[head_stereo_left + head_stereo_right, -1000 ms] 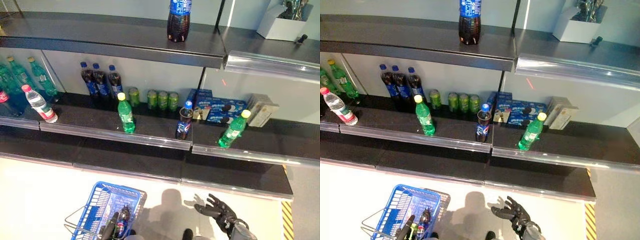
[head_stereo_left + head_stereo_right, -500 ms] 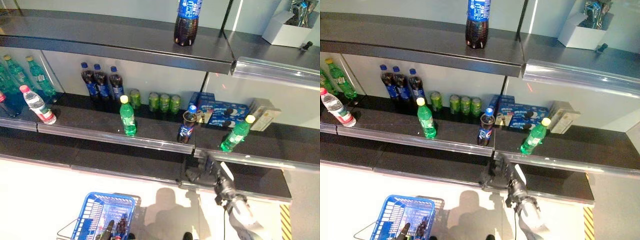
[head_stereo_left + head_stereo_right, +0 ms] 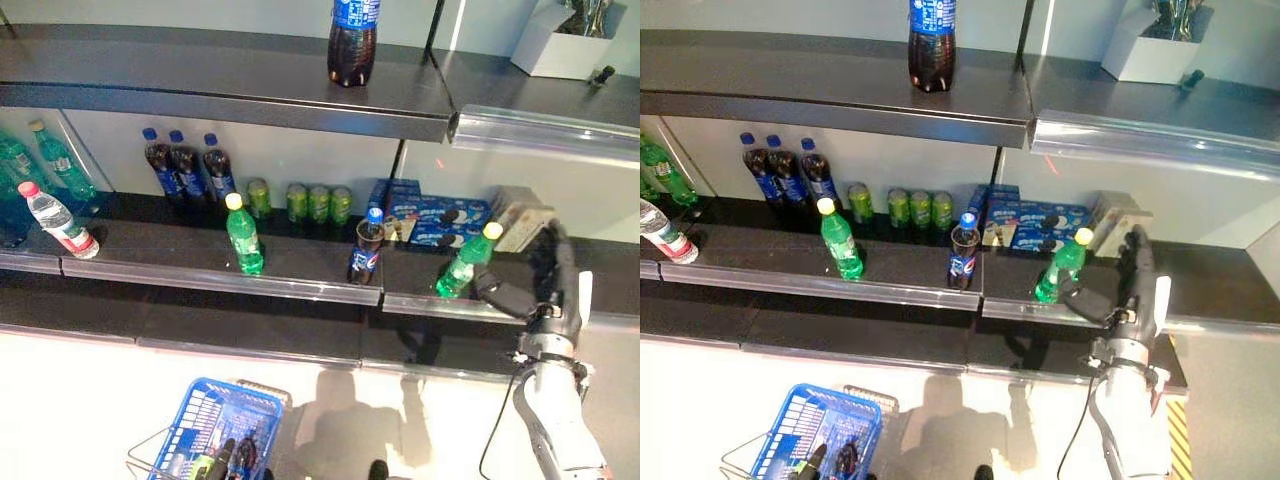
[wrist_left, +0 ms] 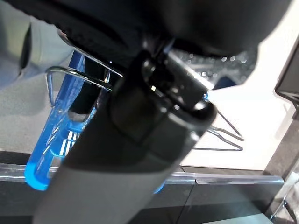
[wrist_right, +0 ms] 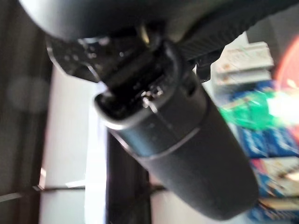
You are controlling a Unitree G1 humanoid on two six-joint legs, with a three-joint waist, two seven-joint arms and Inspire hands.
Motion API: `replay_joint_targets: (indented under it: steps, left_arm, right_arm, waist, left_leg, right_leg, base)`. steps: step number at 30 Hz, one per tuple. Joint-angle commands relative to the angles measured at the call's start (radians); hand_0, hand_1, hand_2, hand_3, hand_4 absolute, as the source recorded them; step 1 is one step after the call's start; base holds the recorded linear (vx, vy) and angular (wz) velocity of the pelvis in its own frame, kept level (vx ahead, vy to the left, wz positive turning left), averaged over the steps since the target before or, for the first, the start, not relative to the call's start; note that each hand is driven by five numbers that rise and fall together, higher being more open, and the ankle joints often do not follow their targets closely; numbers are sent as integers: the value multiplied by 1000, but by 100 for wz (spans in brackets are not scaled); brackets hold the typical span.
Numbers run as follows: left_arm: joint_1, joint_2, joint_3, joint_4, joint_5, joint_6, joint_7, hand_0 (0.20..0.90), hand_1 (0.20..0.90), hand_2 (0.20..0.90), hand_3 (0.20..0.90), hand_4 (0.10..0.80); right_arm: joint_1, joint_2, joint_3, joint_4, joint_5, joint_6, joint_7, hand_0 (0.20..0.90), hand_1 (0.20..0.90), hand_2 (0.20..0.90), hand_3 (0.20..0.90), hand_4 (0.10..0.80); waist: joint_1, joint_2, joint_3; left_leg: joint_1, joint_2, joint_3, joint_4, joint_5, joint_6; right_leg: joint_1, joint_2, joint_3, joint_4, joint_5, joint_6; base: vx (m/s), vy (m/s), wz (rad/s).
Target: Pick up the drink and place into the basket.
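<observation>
A green bottle with a yellow cap (image 3: 462, 262) leans tilted at the front of the middle shelf (image 3: 300, 262), right of centre. My right hand (image 3: 540, 285) is open just to its right, fingers upright and thumb reaching toward the bottle's base, close to it. The bottle also shows in the right wrist view (image 5: 247, 112). My left hand (image 3: 225, 462) is shut on the thin wire handles (image 4: 79, 74) of the blue basket (image 3: 225, 430), which hangs low at the left. A dark drink bottle (image 3: 847, 458) lies inside the basket.
On the middle shelf stand another green bottle (image 3: 243, 236), a cola bottle (image 3: 366, 247), green cans (image 3: 310, 202), dark cola bottles (image 3: 185, 170), blue biscuit boxes (image 3: 430, 220) and a water bottle (image 3: 58, 220). A large cola bottle (image 3: 352, 40) and a white box (image 3: 570, 40) are on the top shelf.
My right hand has risen from the lower shelf's edge and moved right, up beside the tilted green bottle. The camera has shifted a little. The basket still hangs low.
</observation>
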State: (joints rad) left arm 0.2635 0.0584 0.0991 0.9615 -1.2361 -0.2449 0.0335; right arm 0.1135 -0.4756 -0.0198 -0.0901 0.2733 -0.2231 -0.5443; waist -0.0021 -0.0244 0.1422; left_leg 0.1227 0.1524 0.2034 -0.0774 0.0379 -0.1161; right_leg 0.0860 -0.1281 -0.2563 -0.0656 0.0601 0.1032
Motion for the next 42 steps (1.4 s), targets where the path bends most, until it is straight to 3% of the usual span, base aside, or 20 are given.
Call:
replay_joint_targets:
  steps: [1, 6, 10, 15, 21, 31, 42]
  left_arm:
    - [-50, 78, 20, -80, 66, -107, -61, 300, 300, 300, 200, 100]
    - [-77, 79, -28, -97, 55, -105, -47, 300, 300, 300, 200, 100]
    - [-89, 79, -52, -111, 47, -110, -48, 300, 300, 300, 200, 100]
    - [-148, 101, -98, -153, 1, -115, -42, 300, 300, 300, 200, 100]
    - [-175, 108, -129, -176, -41, -127, -62, 300, 300, 300, 200, 100]
    - [-192, 115, -158, -208, -62, -122, -91, 300, 300, 300, 200, 100]
    - [-222, 119, -197, -261, -91, -125, -108, 300, 300, 300, 200, 100]
  right_arm:
    - [-127, -59, -77, -120, -45, -121, -106, 900, 900, 900, 900, 800]
    - [-201, -44, -42, -69, -44, -112, -169, 900, 900, 900, 900, 800]
    - [-248, -38, -19, -43, -36, -105, -181, 900, 900, 900, 900, 800]
    - [-403, -14, 33, 29, -42, -117, -258, 900, 900, 900, 900, 800]
    - [-502, -15, 64, 66, -55, -108, -307, 900, 900, 900, 900, 800]
    - [-600, -52, 58, 134, -20, -95, -391, 900, 900, 900, 900, 800]
    - [-743, -92, 75, 185, 22, -61, -376, 900, 900, 900, 900, 800]
  waist:
    - [23, 9, 1]
    - [33, 29, 59]
    - [36, 35, 94]
    - [43, 56, 203]
    - [42, 81, 278]
    - [49, 108, 345]
    - [64, 130, 378]
  left_leg:
    - [-77, 19, 5, 213, -80, 19]
    - [-165, 21, -27, 318, -91, 17]
    - [-210, 15, -42, 356, -90, 17]
    - [-320, 9, -73, 427, -50, 15]
    - [-384, 10, -86, 469, 6, 8]
    - [-456, 9, -102, 541, 51, 2]
    - [-497, 2, -111, 558, 86, 0]
  right_leg:
    - [-61, -38, -33, 206, -100, -1]
    - [-125, -36, -40, 293, -126, -32]
    - [-158, -41, -40, 326, -128, -39]
    - [-246, -52, -41, 395, -133, -54]
    - [-296, -55, -35, 435, -140, -68]
    - [-334, -55, -24, 485, -158, -82]
    - [-351, -50, -17, 490, -164, -91]
  base:
    - [3, -2, 3]
    - [-13, 1, 6]
    - [-50, 0, 4]
    - [-167, 0, 6]
    - [-68, 23, -7]
    - [-2, 1, -1]
    - [-2, 1, -3]
